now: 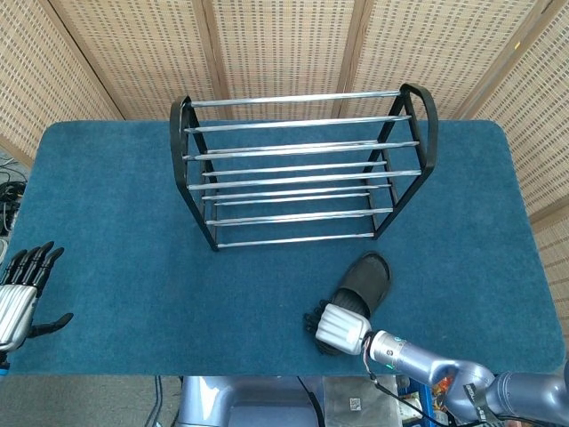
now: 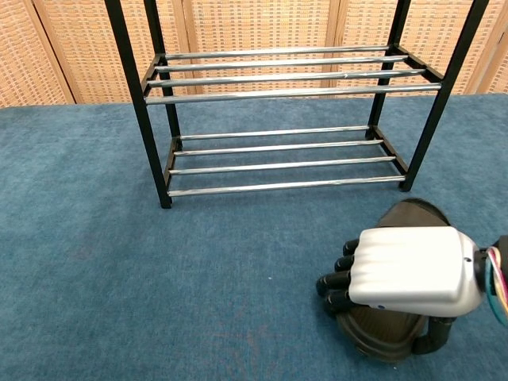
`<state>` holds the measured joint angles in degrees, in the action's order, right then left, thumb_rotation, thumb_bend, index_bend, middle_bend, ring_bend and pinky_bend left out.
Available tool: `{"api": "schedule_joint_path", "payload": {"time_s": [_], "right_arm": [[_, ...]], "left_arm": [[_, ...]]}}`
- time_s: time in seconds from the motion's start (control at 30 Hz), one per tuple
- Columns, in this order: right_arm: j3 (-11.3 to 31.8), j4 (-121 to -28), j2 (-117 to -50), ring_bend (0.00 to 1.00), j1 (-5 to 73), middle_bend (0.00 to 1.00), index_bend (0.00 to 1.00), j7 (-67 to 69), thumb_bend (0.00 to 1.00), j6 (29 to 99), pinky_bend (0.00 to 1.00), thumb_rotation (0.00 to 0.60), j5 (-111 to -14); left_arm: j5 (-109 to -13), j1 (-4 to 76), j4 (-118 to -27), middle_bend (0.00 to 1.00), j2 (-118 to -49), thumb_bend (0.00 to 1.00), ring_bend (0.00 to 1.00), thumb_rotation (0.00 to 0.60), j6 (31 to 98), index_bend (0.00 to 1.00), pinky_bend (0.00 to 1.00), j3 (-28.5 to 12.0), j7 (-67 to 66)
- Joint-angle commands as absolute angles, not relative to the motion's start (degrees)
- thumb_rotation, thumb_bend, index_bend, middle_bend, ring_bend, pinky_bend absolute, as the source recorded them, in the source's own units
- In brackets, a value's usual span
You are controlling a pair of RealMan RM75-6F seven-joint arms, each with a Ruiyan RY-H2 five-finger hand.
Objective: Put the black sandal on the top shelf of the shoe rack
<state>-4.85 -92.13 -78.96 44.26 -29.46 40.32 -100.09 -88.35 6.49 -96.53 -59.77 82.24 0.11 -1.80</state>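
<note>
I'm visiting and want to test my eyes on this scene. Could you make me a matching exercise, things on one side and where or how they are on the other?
Things:
1. black sandal
2. shoe rack
3. left hand
4. right hand

Places or states:
A. stands at the back of the table, shelves bare
B. at the table's left edge, fingers apart, holding nothing
C. lies on the blue cloth in front of the rack
D. fingers curled around the sandal's near end

Pairs: 1-C, 2-A, 3-B, 4-D
</note>
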Motion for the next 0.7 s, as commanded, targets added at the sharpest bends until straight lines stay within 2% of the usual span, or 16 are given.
{"api": "schedule_joint_path", "payload": {"time_s": [0.03,0.23,0.5,0.7], "right_arm": [[-6.7,-91.7,-77.6,0.48,44.1,0.61,0.59,-25.4,0.52,45.3,0.49,0.6,-104.4],[-9.3,-91.6,-73.5,0.48,43.9,0.61,0.59,-22.6,0.54,53.0,0.5,0.6,-111.7],[-11.2,-92.0,-69.3,0.48,43.0,0.61,0.59,-24.1,0.55,59.2,0.5,0.6,-117.6],[-14.4,-97.1,-61.6,0.49,41.9,0.62,0.59,-30.2,0.59,63.5,0.5,0.6,-125.8]], "left_arm": [[-88.4,6.5,-96.5,0.0,-59.8,0.18,0.0,0.6,82.3,0.0,0.0,0.1,-1.9],[-88.4,6.4,-96.6,0.0,-59.9,0.18,0.0,0.6,82.4,0.0,0.0,0.1,-2.1],[-88.5,6.5,-96.8,0.0,-60.0,0.18,0.0,0.6,82.3,0.0,0.0,0.2,-2.7],[-88.5,6.4,-97.0,0.0,-60.1,0.18,0.0,0.6,82.3,0.0,0.0,0.3,-3.3]]}}
